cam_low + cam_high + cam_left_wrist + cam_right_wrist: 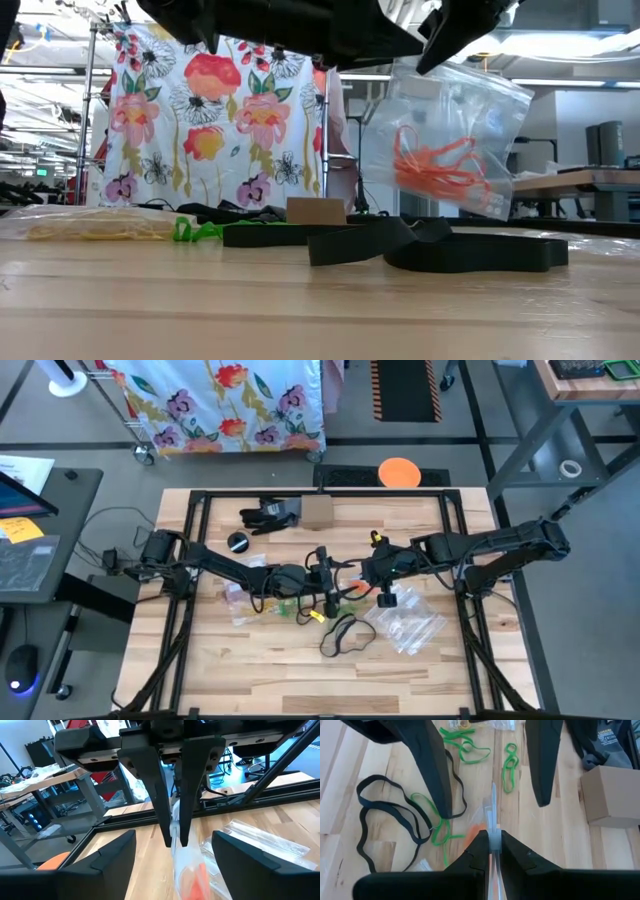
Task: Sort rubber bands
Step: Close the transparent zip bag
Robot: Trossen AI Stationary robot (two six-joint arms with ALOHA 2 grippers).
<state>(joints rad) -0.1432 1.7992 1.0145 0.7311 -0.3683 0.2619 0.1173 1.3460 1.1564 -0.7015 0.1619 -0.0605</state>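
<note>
The right gripper (491, 842) pinches a clear bag (450, 140) of orange rubber bands (435, 165), hanging at its six o'clock; the left gripper (172, 855) is spread wide around the bag.

My tabletop (420, 670) is pale wood planks set in a black metal frame (200, 493). Around it lies a grey floor (420, 435). At eleven o'clock hangs a white cloth with bright flowers (230, 400), which fills the far side in the low view too. Toward one o'clock a black mat with orange-striped edges (405, 388) lies on the floor. At nine o'clock stands a dark desk (40, 550) carrying papers. At two o'clock a wooden workbench (590, 382) shows. Ceiling lights (560, 40) glow overhead.
</note>
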